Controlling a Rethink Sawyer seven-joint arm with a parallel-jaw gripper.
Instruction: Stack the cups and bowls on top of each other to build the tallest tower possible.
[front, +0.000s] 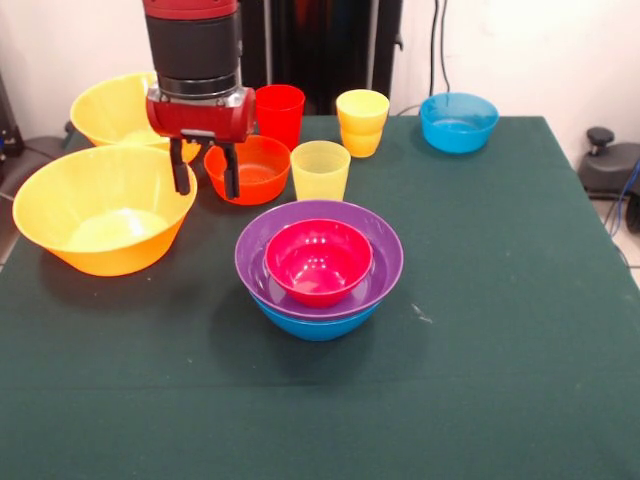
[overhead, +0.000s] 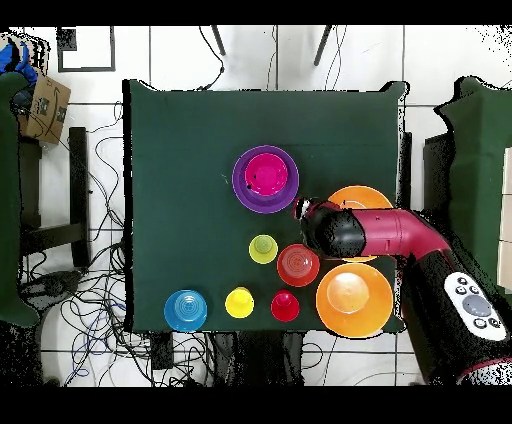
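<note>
Gripper (front: 205, 178): fingers apart, hanging upper left in front view, beside orange-red bowl (front: 249, 168).
Tower (front: 319, 265): frame centre; pink-red bowl in purple, blue beneath.
Overhead view: blue layer, gripper fingers hidden.
Writing: none legible.

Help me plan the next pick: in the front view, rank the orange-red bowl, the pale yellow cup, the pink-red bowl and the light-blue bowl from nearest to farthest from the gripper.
From the gripper:
1. Orange-red bowl, right beside the fingertips.
2. Pale yellow cup, just past that bowl.
3. Pink-red bowl, nested in the tower, toward the camera.
4. Light-blue bowl, at the far corner.
</note>
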